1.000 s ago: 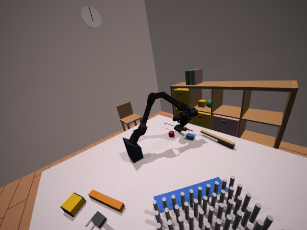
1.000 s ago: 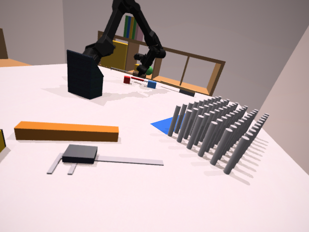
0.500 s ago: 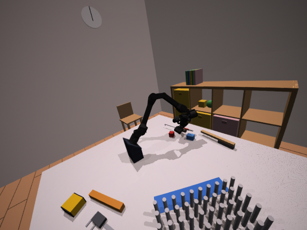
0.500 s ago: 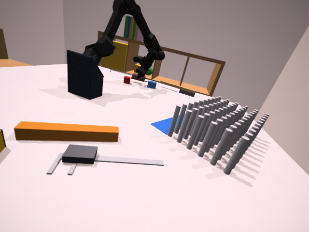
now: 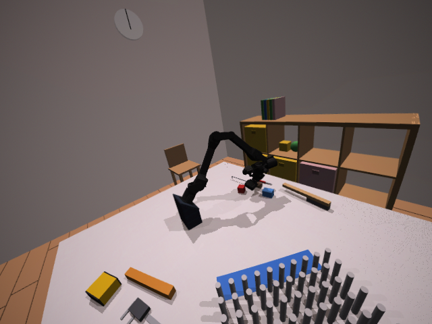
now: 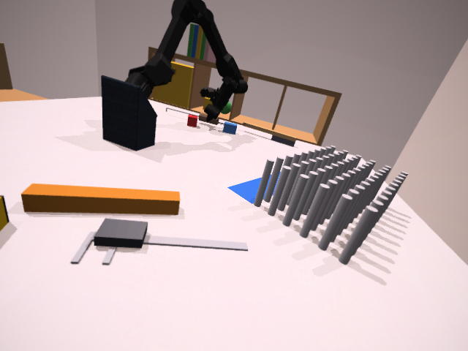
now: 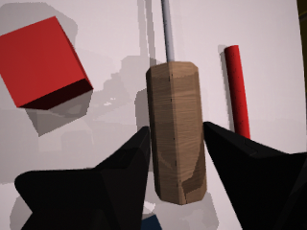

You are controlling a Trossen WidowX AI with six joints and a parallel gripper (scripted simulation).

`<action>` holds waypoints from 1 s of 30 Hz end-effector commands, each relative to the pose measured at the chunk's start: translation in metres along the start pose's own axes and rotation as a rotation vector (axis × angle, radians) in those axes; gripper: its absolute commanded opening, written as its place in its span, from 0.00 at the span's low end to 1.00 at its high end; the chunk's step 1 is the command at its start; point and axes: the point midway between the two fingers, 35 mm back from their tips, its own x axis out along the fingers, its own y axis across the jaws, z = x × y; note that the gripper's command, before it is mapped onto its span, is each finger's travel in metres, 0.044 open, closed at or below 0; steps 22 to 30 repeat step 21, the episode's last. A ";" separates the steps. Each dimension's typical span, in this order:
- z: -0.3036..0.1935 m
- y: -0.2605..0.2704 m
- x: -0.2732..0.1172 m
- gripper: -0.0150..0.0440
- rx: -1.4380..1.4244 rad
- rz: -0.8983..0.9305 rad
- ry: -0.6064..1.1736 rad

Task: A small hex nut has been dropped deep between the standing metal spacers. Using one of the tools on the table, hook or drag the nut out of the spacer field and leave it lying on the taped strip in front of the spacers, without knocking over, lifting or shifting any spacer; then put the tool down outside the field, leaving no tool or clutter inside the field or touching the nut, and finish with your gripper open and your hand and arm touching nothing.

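Note:
My gripper [image 5: 252, 184] [image 6: 211, 114] [image 7: 176, 129] is shut on the wooden handle of the hook tool [image 7: 176, 96]. The tool's thin metal rod [image 5: 239, 179] [image 6: 181, 111] [image 7: 167, 34] runs out from the handle, with a small bent end at the far left in the top and exterior views. Shadows set apart from the rod and handle show the tool slightly above the table. The grey metal spacers [image 5: 276, 293] [image 6: 295, 200] stand upright, far from my hand. The blue taped strip [image 5: 237, 279] [image 6: 246, 189] lies along their near side. The hex nut cannot be made out in any view.
Near my hand lie a red cube [image 5: 241, 189] [image 7: 43, 62], a blue block [image 5: 268, 192] [image 6: 229, 127] and a red rod [image 7: 237, 91]. A long wood-and-black tool [image 5: 303, 194] lies right of them. An orange bar [image 5: 150, 283] [image 6: 102, 204], calipers [image 6: 120, 232] and a yellow block [image 5: 103, 287] lie left of the spacers.

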 end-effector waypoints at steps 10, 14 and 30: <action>0.000 0.002 0.004 0.48 0.001 -0.001 0.000; 0.000 0.002 0.004 0.65 0.001 -0.001 0.000; 0.000 0.002 0.004 0.97 0.001 -0.001 0.000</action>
